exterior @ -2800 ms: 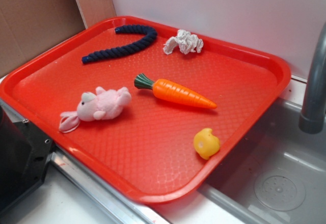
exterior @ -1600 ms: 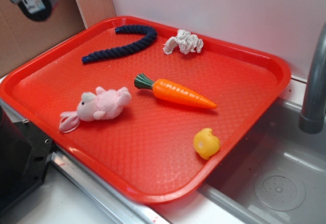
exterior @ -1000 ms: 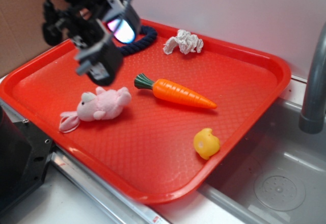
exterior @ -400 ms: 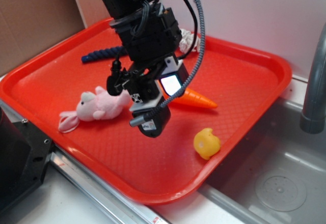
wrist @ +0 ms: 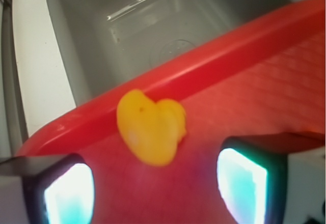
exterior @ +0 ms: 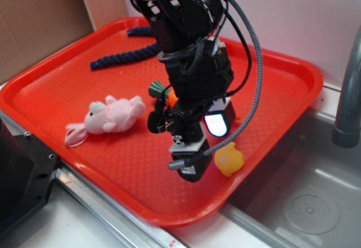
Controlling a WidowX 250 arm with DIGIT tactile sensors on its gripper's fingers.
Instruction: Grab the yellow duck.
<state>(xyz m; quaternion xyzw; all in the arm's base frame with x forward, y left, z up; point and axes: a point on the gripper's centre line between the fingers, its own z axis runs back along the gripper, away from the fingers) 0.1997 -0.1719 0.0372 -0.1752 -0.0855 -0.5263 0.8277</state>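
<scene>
The yellow duck (exterior: 229, 160) lies near the right front rim of the red tray (exterior: 67, 73). In the wrist view the duck (wrist: 151, 128) sits just ahead of my fingers, centred between them. My gripper (exterior: 202, 146) hangs open and empty above the tray, just left of the duck. Its two glowing pads (wrist: 242, 184) stand wide apart with bare tray between them. The arm hides most of the orange carrot (exterior: 168, 96).
A pink plush bunny (exterior: 108, 118) lies left of the gripper. A dark blue rope (exterior: 121, 56) lies at the tray's back. A steel sink (exterior: 307, 197) lies right of the tray, with a grey tap (exterior: 348, 101). A black block (exterior: 20, 175) stands at the front left.
The arm came in from the upper left and crossed the tray to the right and down. It now hangs beside the duck. The toys have not moved.
</scene>
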